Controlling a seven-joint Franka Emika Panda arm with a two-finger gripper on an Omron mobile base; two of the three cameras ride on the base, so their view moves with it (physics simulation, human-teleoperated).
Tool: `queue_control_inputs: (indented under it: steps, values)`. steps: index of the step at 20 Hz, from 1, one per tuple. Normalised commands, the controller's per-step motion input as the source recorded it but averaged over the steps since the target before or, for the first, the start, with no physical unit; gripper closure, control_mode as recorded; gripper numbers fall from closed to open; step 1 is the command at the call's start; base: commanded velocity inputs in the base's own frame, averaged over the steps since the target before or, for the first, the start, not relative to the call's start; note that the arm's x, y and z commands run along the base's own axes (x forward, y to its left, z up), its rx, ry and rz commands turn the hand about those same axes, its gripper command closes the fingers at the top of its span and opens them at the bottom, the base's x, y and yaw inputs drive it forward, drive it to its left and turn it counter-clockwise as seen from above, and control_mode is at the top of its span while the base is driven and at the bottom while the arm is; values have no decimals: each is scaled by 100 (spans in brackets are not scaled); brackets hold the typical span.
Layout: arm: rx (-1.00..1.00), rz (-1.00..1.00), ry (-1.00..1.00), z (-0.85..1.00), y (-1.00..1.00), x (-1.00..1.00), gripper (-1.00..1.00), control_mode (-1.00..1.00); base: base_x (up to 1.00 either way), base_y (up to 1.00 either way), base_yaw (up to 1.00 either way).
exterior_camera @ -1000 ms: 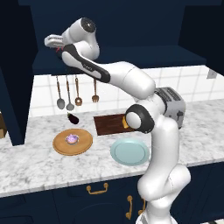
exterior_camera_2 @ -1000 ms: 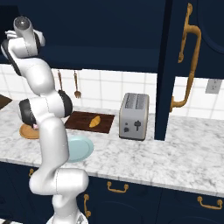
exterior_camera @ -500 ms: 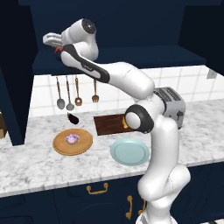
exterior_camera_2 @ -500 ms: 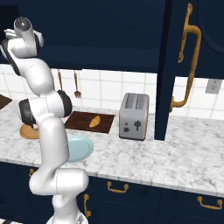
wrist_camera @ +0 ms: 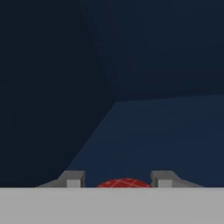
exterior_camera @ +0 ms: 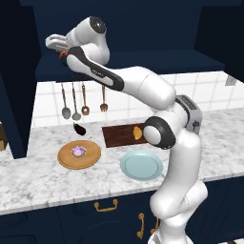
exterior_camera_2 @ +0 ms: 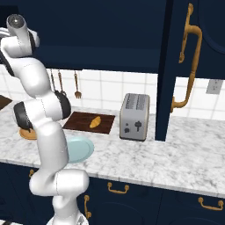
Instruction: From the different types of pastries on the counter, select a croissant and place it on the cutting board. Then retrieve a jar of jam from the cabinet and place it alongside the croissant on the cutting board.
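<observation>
Dark red shows between the two finger tips in the hand view: the jar of jam (wrist_camera: pixel 124 183) sits right in the middle of the gripper (wrist_camera: pixel 117 179), one tip on each side of it, so the fingers are closed on the jar and not on empty air. Behind it there is only the dark blue inside of the cabinet (wrist_camera: pixel 144 65), with its shelf running away from the camera.

In the left base view the gripper (exterior_camera: pixel 60 50) is high up at the left, inside the open cabinet (exterior_camera: pixel 119 64), and a small red spot of the jar (exterior_camera: pixel 62 55) appears just under the hand. The cutting board (exterior_camera: pixel 120 135) lies far below on the counter (exterior_camera: pixel 43 178), down and to the right of the hand, with the croissant (exterior_camera: pixel 138 132) at its right end, partly behind the arm. I judge the coming move must go out of the cabinet first, then down toward the free left part of the board.

In the right base view the croissant (exterior_camera_2: pixel 94 122) lies slanted on the cutting board (exterior_camera_2: pixel 79 121), just left of the toaster (exterior_camera_2: pixel 134 117).
</observation>
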Motion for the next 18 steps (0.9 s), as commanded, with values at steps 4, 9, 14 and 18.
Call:
queue_control_inputs:
  steps: [4,9,14,18]
  values:
    - [0,1,-8,0,-14,-88,100,-100,0,0,0]
    - [0,1,-11,0,-42,-100,100,-100,0,0,0]
    - [0,0,-7,0,-69,-100,100,-100,0,0,0]
    - [0,0,-5,0,-66,-99,100,-100,0,0,0]
